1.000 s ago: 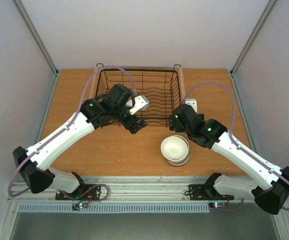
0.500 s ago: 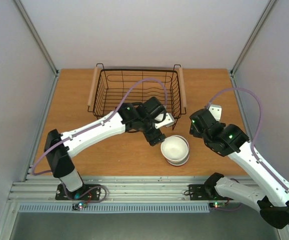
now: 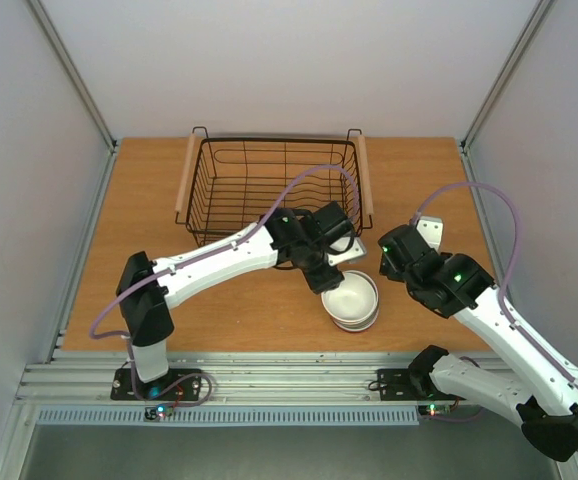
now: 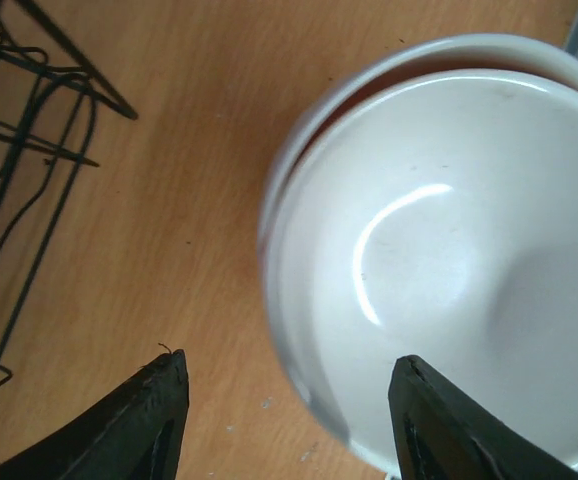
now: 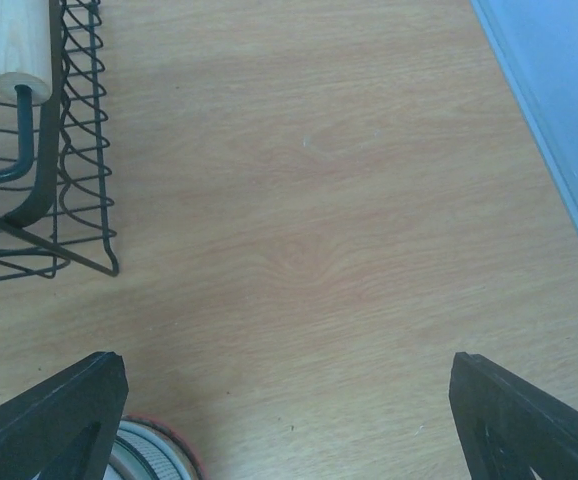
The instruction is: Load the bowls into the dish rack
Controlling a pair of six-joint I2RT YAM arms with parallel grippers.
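Note:
A nested stack of bowls [image 3: 351,300] with a white bowl on top stands on the table in front of the dish rack [image 3: 201,190], a black wire basket that holds nothing. My left gripper [image 3: 330,282] is open at the stack's left rim. In the left wrist view the white bowl [image 4: 449,250] fills the right side, and my left gripper [image 4: 289,405] straddles its near rim, one finger outside and one over the inside, without touching. My right gripper [image 3: 388,262] is open and empty just right of the stack. The right wrist view shows an orange-edged rim [image 5: 159,452] of the stack at the lower left.
The rack has two wooden bar handles [image 3: 182,176]; its right handle [image 5: 24,40] and right corner [image 5: 64,200] show in the right wrist view. Bare wooden table [image 5: 349,230] lies under my right gripper [image 5: 289,420]. Grey walls bound the table on both sides.
My left arm has swung from the middle of the rack's front to the bowl stack and closed in on its rim. My right arm has drawn back to the right, away from the rack's corner.

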